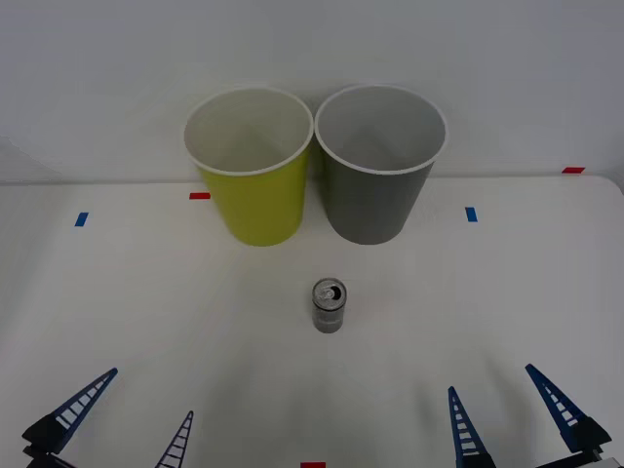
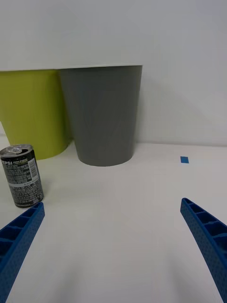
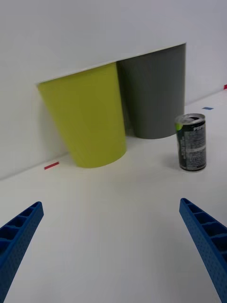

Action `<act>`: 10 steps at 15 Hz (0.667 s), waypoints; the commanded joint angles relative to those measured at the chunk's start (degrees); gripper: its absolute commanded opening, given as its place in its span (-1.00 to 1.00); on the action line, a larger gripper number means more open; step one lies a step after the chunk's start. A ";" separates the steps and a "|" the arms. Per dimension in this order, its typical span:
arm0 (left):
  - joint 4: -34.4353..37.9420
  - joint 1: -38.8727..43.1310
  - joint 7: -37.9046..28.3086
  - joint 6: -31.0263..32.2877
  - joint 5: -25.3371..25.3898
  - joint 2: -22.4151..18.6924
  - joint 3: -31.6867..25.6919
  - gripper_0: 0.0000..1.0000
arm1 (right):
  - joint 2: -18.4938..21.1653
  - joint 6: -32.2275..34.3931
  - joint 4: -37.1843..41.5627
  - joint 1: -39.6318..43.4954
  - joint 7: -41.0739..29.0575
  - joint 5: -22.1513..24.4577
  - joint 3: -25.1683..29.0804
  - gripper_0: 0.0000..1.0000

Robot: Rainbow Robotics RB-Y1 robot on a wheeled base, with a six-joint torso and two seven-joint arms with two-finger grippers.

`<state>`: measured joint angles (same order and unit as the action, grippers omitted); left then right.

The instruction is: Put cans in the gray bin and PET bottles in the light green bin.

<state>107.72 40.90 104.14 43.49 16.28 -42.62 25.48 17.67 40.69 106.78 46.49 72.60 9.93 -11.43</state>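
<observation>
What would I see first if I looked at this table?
Two big bins stand side by side at the back: the light green bin on the left, the gray bin on the right. One small can stands upright alone in front of them. Nearest you, the left tool and right tool wait open.

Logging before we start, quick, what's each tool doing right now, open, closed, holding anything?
Left tool: open, holding nothing, low near the table's front edge.
Right tool: open, holding nothing, likewise.

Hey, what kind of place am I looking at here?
Probably a robot lab test bench: a plain white table against a bare wall, coloured tape markers, and a lime bin and gray bin staged behind one drink can.
</observation>
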 commanded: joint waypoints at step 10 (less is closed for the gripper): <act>-20.44 -30.09 -1.31 0.28 6.05 5.89 16.88 1.00 | 0.00 0.00 0.01 0.00 0.00 0.00 0.00 1.00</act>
<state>89.36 12.84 103.11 43.82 21.63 -38.95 41.04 17.67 40.69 106.78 46.49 72.60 9.93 -11.43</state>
